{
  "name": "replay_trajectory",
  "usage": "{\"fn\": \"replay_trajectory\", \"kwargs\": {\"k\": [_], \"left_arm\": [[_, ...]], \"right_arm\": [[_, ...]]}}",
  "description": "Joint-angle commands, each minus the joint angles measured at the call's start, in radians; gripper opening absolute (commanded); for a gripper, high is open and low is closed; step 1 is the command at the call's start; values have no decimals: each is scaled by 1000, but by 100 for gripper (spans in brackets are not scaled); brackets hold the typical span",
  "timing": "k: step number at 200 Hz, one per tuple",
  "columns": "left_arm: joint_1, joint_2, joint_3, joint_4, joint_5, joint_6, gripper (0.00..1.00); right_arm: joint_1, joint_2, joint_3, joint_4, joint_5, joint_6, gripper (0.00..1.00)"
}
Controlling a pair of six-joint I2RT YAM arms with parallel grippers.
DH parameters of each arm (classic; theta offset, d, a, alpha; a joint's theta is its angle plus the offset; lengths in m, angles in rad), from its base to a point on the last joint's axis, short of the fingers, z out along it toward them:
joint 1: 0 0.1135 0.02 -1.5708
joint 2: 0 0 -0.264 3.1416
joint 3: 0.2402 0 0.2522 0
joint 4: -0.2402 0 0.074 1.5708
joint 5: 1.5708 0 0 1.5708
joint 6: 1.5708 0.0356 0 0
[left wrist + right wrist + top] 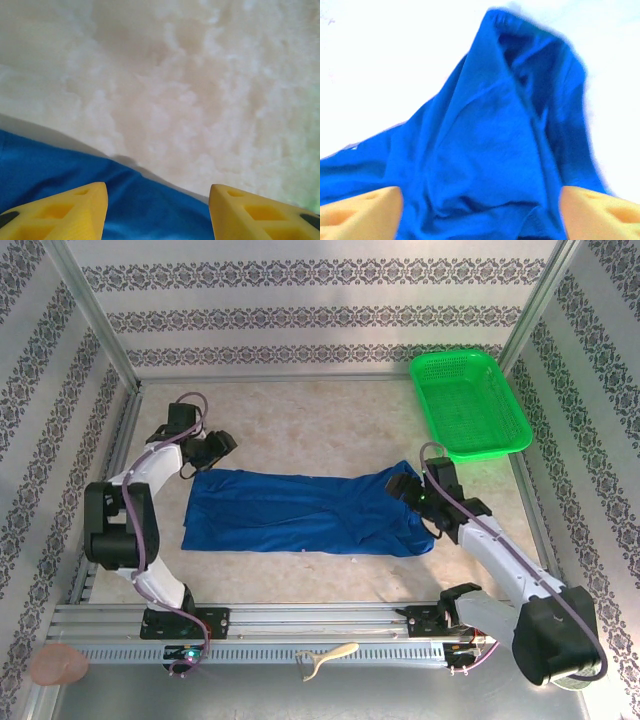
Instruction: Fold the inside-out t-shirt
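— One fold at most? How far along was it?
— Partway. On the table (300, 430) the inside-out t-shirt (290, 512) lay as a long flat strip, its right end rumpled — folded lengthwise, with the folds across still left, I judged.
— And the jaws?
— The right gripper (480, 205) stood wide over bunched cloth, pinching nothing. The left gripper (157, 205) was parted at the shirt's far left corner, empty.
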Motion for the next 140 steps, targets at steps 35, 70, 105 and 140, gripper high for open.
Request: {"fn": "replay_trajectory", "kwargs": {"k": [35,70,105,140], "left_arm": [[-14,-190,-113,-72,63,11,58],[-14,-243,-177,-55,74,-3,59],[-14,-230,-187,-48,84,-2,59],[-14,-218,-190,-36,85,-5,59]], "right_arm": [[-118,115,2,-72,34,-61,98],[-126,207,17,-41,-9,-110,99],[-126,258,0,35,-74,-113,98],[-114,321,-16,136,-229,-106,89]]}}
